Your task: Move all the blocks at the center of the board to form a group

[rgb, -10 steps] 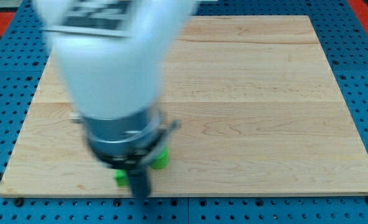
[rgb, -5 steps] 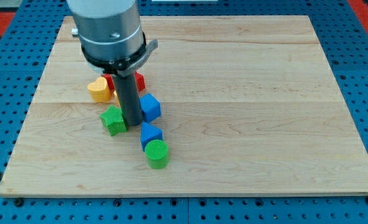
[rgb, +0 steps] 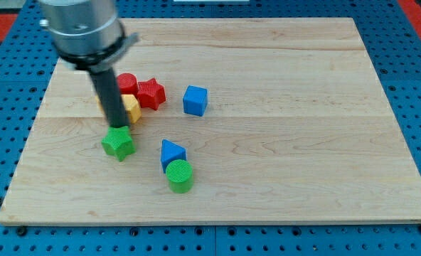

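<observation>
Blocks of ridged, printed-looking plastic are seen clustered on the left half of a pale wooden board (rgb: 303, 142), which rests on a blue perforated table (rgb: 4, 107). A green star block (rgb: 118, 143) lies nearest the rod, with a yellow block (rgb: 131, 108) partly hidden behind it, its shape not clear. A red cylinder (rgb: 127, 82) and a red star block (rgb: 151, 93) sit side by side just beyond. A blue cube (rgb: 195, 100) stands apart to the right. Nearer the board's near edge, a blue triangular block (rgb: 171, 153) touches a green cylinder (rgb: 180, 176).

The dark rod is held upright beneath a grey metal collar, my tip (rgb: 117, 126) set down at the far edge of the green star, apparently touching it. No gripper is carried, so nothing is pinched or held.
</observation>
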You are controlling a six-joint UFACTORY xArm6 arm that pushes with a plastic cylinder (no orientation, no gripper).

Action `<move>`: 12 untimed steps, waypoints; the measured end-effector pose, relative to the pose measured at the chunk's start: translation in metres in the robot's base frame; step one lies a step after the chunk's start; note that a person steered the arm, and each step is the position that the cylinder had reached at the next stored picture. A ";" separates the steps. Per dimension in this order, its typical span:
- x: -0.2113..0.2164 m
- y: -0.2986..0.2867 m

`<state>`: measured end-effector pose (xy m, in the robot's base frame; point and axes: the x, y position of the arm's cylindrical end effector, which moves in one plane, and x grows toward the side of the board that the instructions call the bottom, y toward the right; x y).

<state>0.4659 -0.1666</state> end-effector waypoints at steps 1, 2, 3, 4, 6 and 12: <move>-0.018 -0.055; -0.035 0.004; -0.039 0.100; -0.041 0.054; -0.111 -0.034; -0.068 0.033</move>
<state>0.3983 -0.1337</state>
